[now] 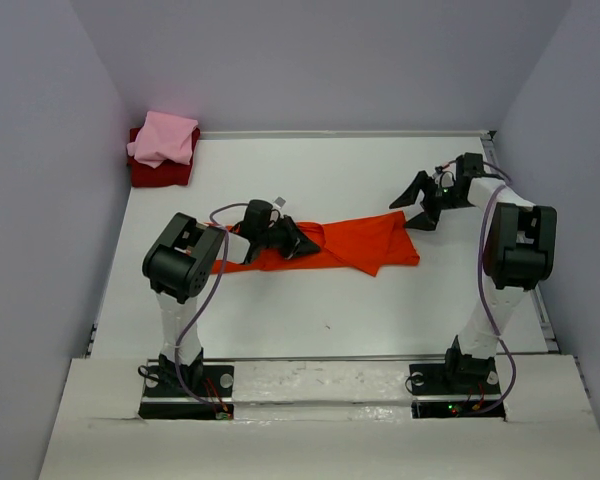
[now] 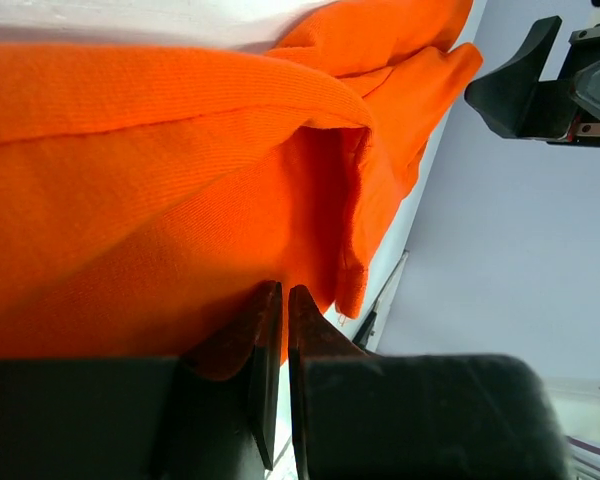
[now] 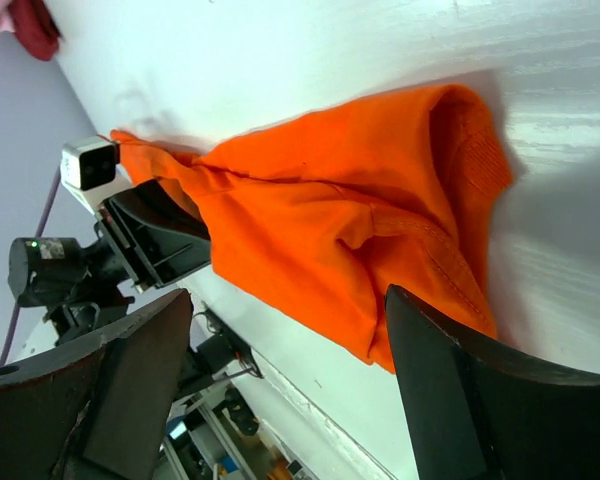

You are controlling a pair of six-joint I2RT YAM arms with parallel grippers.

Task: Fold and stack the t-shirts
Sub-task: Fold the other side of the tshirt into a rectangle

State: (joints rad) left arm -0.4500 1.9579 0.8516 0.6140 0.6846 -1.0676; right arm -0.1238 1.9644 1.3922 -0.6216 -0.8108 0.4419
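The bright orange-red t-shirt (image 1: 370, 245) lies in a long crumpled band across the middle of the white table (image 1: 310, 170). My left gripper (image 1: 295, 242) rests on its left half. In the left wrist view the jaws (image 2: 283, 290) stand almost together, with their tips holding nothing. My right gripper (image 1: 402, 215) hovers open just above the shirt's right end (image 3: 330, 200), its wide jaws (image 3: 288, 292) holding nothing. The light pink t-shirt (image 1: 165, 138) sits folded on the dark red t-shirt (image 1: 160, 175) in the far left corner.
Grey walls close in the table at the back and on both sides. A metal rail (image 1: 330, 357) runs along the near edge by the arm bases. The left arm's wrist (image 3: 130, 240) shows in the right wrist view, at the shirt's other end.
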